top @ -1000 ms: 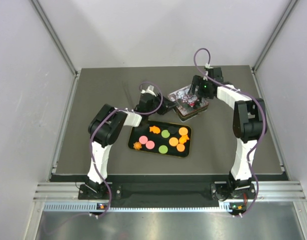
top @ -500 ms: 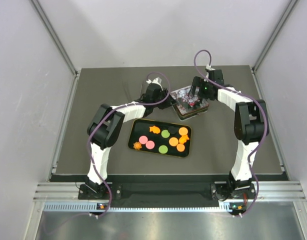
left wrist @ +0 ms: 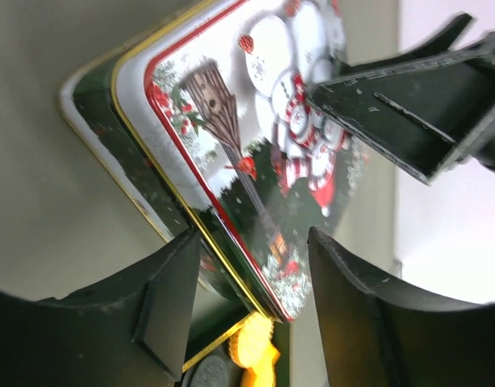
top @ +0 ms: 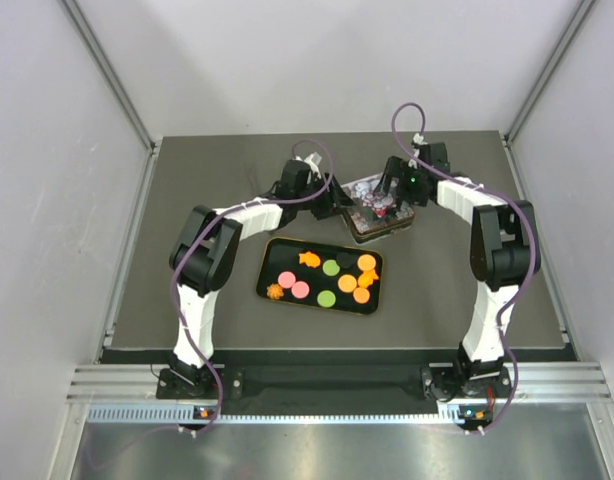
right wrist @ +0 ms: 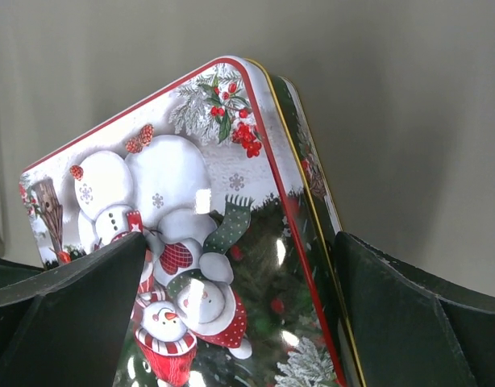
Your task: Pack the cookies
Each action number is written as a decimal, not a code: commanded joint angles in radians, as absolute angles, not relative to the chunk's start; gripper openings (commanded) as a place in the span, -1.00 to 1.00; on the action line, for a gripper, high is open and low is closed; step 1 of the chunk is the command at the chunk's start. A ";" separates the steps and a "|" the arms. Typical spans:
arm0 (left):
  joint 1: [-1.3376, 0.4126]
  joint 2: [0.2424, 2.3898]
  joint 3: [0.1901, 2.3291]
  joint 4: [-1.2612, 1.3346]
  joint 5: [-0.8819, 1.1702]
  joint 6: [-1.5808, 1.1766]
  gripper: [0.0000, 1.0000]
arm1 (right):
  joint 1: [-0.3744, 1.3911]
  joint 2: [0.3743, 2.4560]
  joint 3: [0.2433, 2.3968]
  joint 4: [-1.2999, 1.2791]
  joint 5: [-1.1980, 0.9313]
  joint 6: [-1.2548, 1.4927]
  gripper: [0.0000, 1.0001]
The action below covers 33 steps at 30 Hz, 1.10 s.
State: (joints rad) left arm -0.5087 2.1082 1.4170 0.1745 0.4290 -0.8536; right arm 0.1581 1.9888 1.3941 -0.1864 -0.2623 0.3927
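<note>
We are looking into a robot lab test cell.
We are seeing a dark grey table sitting between plain white panel walls; aluminium frame posts are climbing the corners; a metal rail is carrying the cabled left arm and right arm.

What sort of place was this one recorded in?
Probably a lab robot cell: dark grey table walled by plain white panels, aluminium frame rail at the near edge, white left arm and right arm bolted there.
</note>
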 commanded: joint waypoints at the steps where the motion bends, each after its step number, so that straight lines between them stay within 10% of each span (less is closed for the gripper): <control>1: -0.495 2.053 1.381 0.273 0.574 -0.917 0.24 | 0.146 1.950 1.378 -0.193 -0.311 0.400 0.99; 33: -0.525 2.146 1.370 0.210 0.716 -0.874 0.29 | 0.117 1.963 1.333 -0.137 -0.364 0.425 1.00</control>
